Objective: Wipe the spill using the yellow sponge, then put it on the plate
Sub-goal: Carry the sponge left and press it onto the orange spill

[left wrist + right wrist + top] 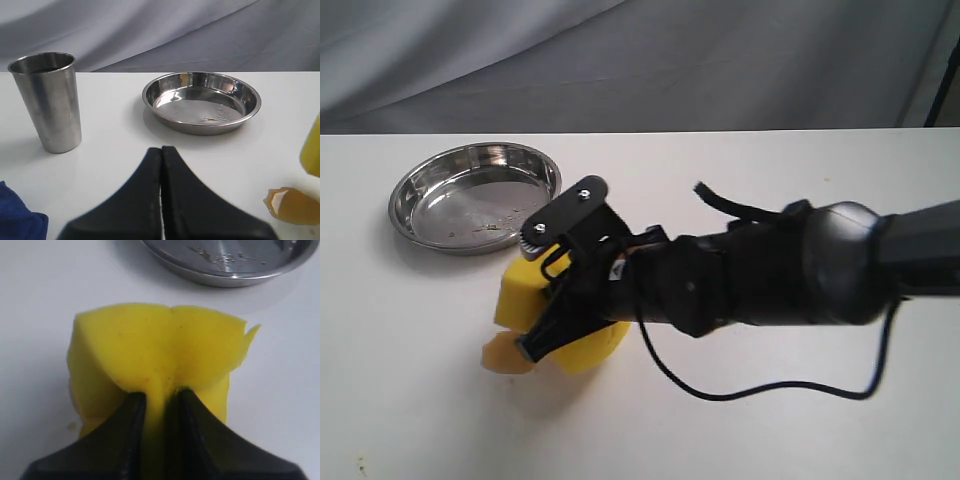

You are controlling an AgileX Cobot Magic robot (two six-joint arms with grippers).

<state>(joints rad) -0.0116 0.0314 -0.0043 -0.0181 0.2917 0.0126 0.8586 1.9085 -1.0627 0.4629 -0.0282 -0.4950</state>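
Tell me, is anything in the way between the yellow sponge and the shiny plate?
Nothing visible is. The right gripper squeezes the yellow sponge next to the spill, and only bare white table lies between it and the plate. The metal cup stands off to one side, not in between.

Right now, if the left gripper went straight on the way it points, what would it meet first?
Probably the plate: the shut left gripper points at its near rim, with bare table between. The cup and spill lie off that line. Height is unclear, so it might pass above.
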